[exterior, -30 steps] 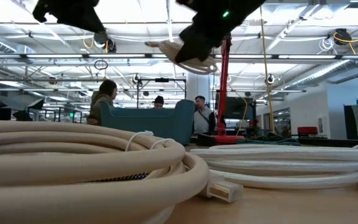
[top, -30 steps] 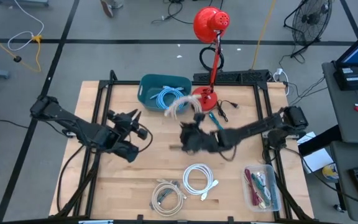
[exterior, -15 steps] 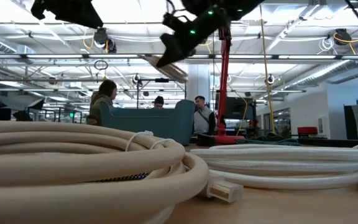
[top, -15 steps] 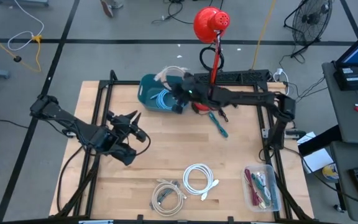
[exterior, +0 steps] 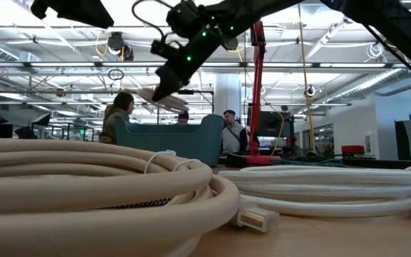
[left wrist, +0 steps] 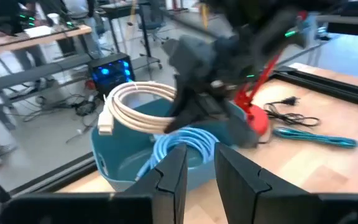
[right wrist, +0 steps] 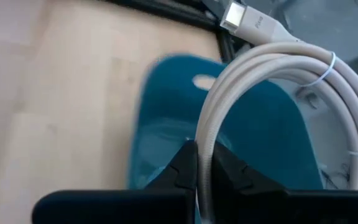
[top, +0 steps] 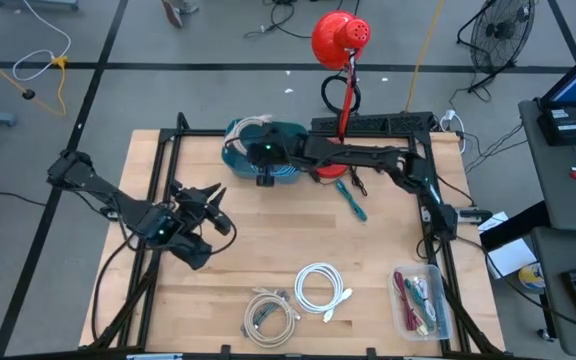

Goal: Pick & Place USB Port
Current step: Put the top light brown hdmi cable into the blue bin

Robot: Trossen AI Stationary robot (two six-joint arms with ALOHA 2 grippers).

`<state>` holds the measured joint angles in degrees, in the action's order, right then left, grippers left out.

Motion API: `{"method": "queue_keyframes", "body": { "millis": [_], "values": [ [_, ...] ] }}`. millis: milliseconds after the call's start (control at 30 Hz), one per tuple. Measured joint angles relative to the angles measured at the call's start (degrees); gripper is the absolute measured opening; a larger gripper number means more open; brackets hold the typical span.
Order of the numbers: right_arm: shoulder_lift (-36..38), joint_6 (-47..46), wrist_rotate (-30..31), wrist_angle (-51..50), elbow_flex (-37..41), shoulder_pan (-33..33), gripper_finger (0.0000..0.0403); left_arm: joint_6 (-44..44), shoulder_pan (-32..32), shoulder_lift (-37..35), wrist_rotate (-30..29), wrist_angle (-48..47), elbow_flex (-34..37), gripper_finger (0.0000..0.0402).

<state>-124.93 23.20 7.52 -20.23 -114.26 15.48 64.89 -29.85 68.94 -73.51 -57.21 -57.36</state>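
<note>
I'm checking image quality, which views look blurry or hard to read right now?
Left wrist view: right arm smeared by motion over the bin. Low view: near cable coil looms soft, arms silhouetted against bright ceiling lights. Right wrist view: table blurred, held cable sharp.

We see our right gripper (top: 265, 160) at full reach over the table's far side, fingers clamped together; our left gripper (top: 206, 200) waits high at left, fingers slightly parted
</note>
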Motion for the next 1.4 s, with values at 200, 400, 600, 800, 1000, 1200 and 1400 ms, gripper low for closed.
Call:
{"method": "queue_keyframes", "body": {
  "millis": [200,400,600,800,1000,1200,1400],
  "values": [
    [-1.86,-1.72,-2.27,0.93,0.02,2.24,0.0009,-0.86,-3.92,-1.86,-0.44,-0.12,0.00,0.0085],
    [-3.55,-2.45,-3.29,2.17,0.13,3.66,0.0009,-0.73,-6.28,-2.27,-2.87,0.01,0.00,0.0085],
    [-4.87,-3.57,-6.09,3.50,-0.04,3.71,0.0009,-1.36,-6.34,-2.27,-3.02,0.26,0.00,0.0085],
    [-6.66,-4.08,-6.15,4.08,-0.04,3.40,0.0009,-1.59,-6.31,-2.25,-3.00,0.31,0.00,0.0085],
    [-9.93,-5.70,-9.45,5.88,0.09,3.16,0.0009,-1.86,-6.31,-2.25,-2.98,0.29,0.00,0.0085],
    [-10.77,-5.66,-9.13,6.60,0.13,1.93,0.0008,-1.98,-6.31,-2.25,-2.98,0.28,0.00,0.0085],
    [-10.77,-5.62,-8.94,7.15,0.11,1.65,0.0008,-2.26,-6.31,-2.25,-2.94,0.28,0.00,0.0085]
  ]
}}
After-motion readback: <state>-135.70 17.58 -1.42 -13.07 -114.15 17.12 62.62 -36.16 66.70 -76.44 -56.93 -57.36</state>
